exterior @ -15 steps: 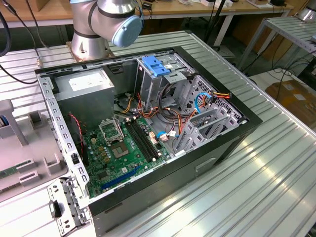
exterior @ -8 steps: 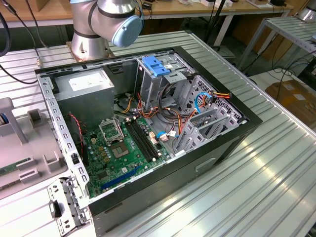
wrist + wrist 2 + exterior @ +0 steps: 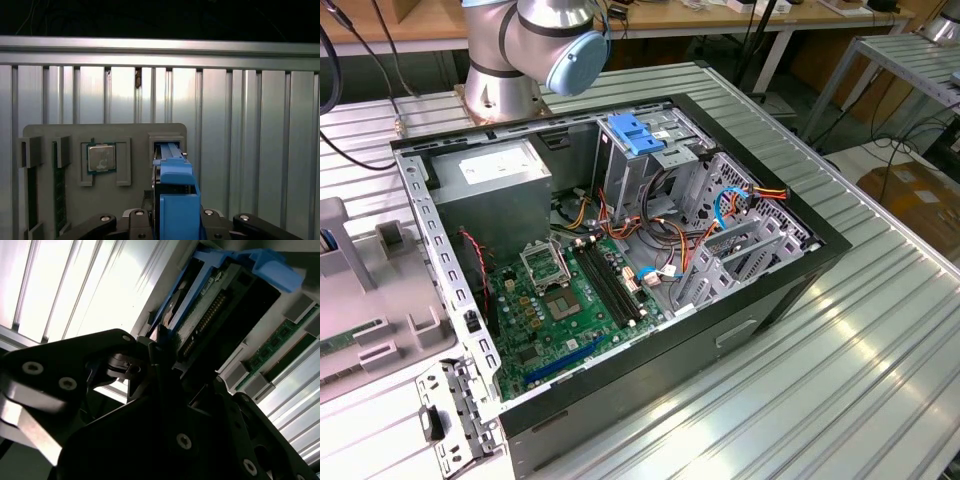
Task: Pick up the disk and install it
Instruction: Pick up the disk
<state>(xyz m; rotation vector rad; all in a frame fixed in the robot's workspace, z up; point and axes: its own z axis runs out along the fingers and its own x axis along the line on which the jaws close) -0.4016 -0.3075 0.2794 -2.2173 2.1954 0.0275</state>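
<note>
A ribbed metal table (image 3: 880, 340) in a workshop carries, from the exterior view's left, a grey parts tray (image 3: 360, 330) and then an open computer case (image 3: 790, 290), while in the first wrist view the gripper (image 3: 173, 217) is clamped on the disk (image 3: 175, 195), held on edge at that tray's slot.

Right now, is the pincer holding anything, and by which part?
The disk, it appears: the pincer clamps the blue-railed end nearest the wrist, while the far end sits at a slot of the tray.
</note>
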